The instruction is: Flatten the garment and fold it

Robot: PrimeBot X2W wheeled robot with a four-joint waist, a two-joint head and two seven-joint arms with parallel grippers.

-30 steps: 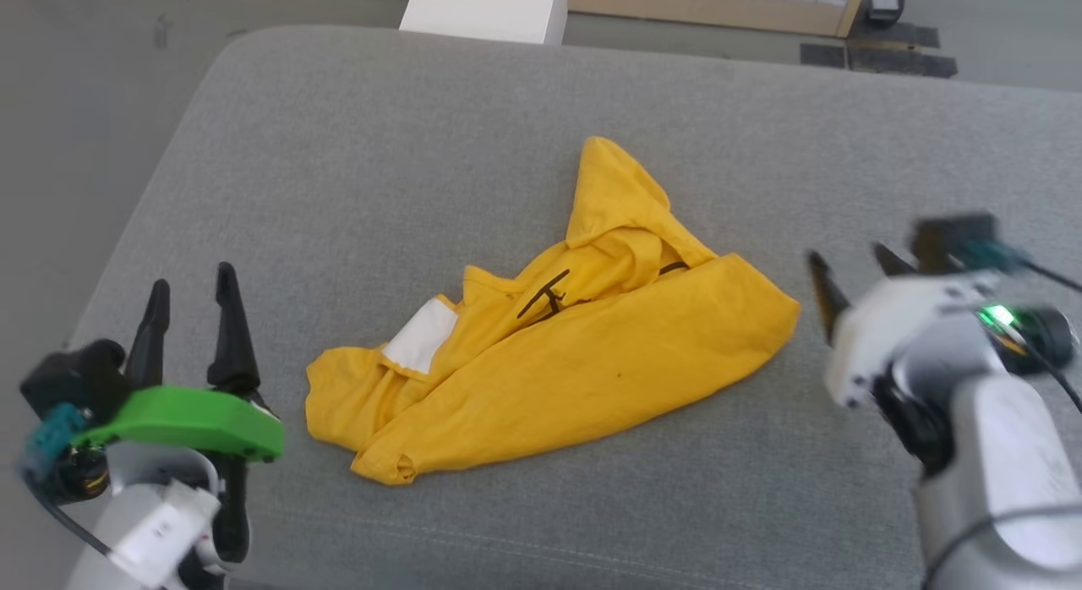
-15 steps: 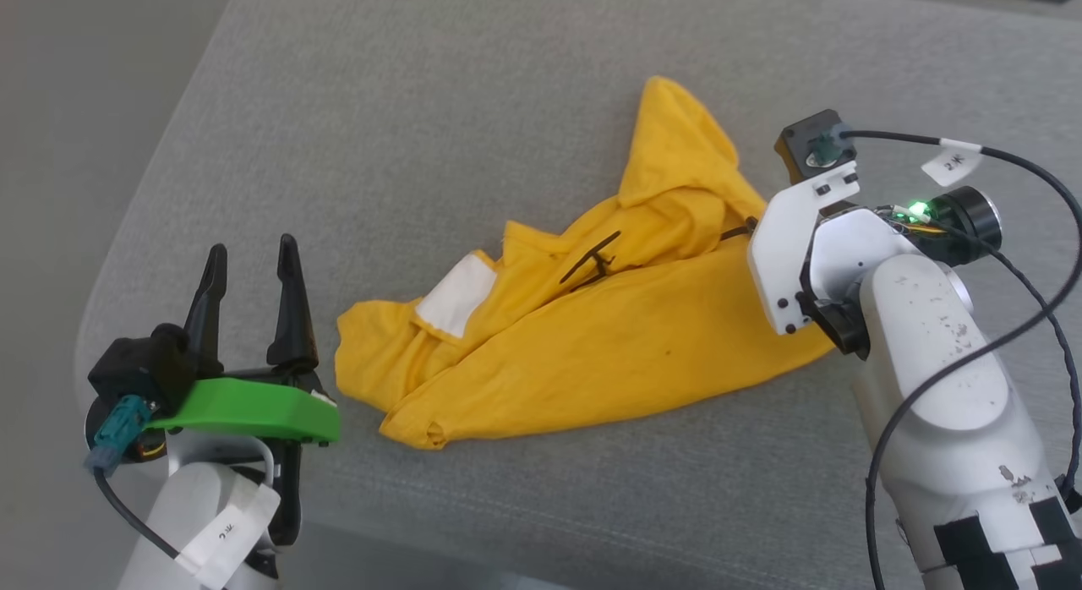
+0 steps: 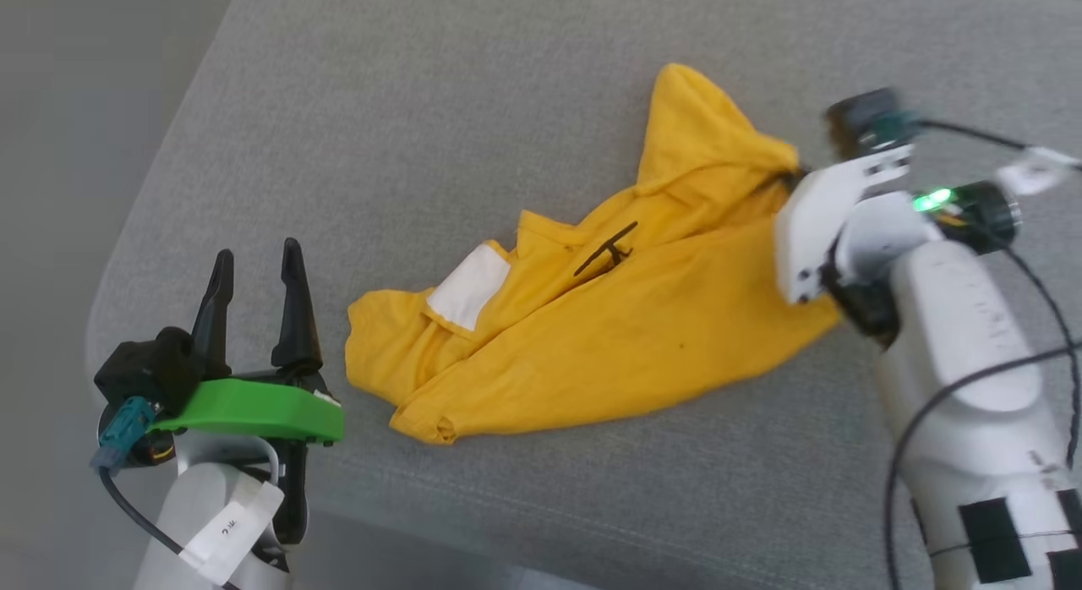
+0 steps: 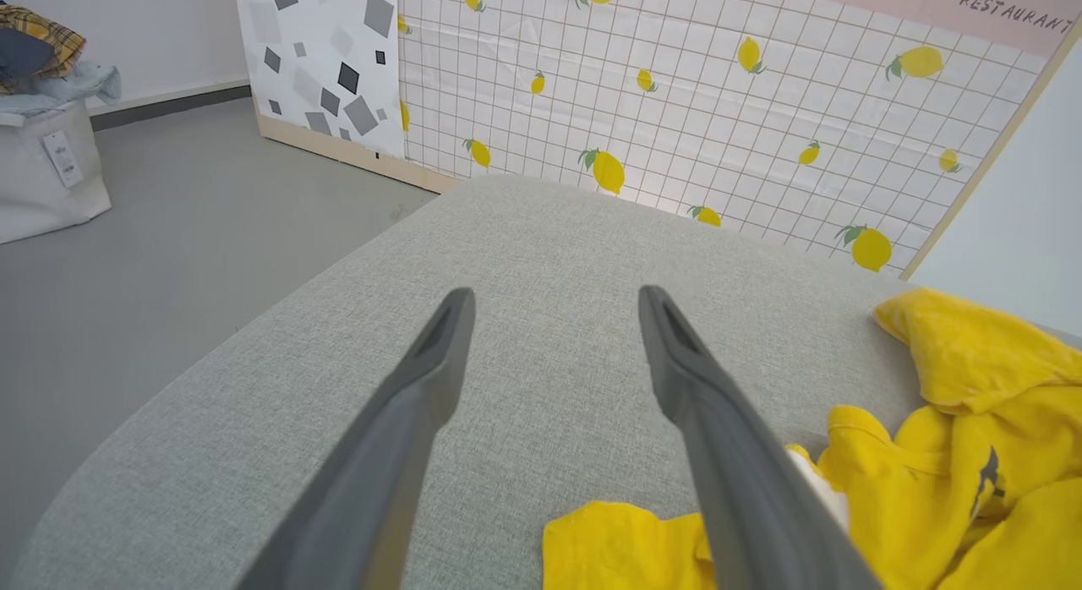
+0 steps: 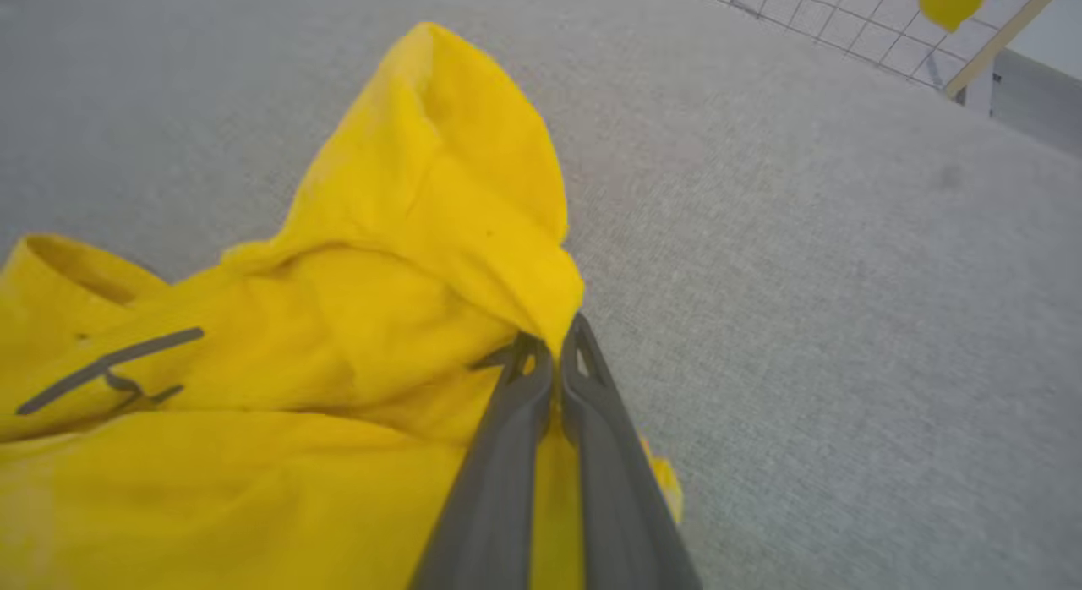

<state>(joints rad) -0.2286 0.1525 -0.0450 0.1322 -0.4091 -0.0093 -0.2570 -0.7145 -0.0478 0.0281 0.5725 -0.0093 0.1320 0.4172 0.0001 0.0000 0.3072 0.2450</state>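
Garment [image 3: 592,336] lies crumpled; right arm [image 3: 955,319] angles down, jaws pinching its edge.

The bright yellow cotton T-shirt [image 3: 592,345] has a white patch [image 3: 469,286] towards its left end and thin black lines [image 3: 607,250] near its middle. The fabric-covered table top [image 3: 406,117] under it is pale grey. The left gripper [image 3: 254,256] has black fingers [image 3: 292,311] and a bright green plastic bracket [image 3: 254,412]; the right gripper [image 5: 549,341] has dark grey fingers [image 5: 507,455]. The far white wall panel [image 4: 761,108] shows a thin grid with yellow, green-leaved lemons.
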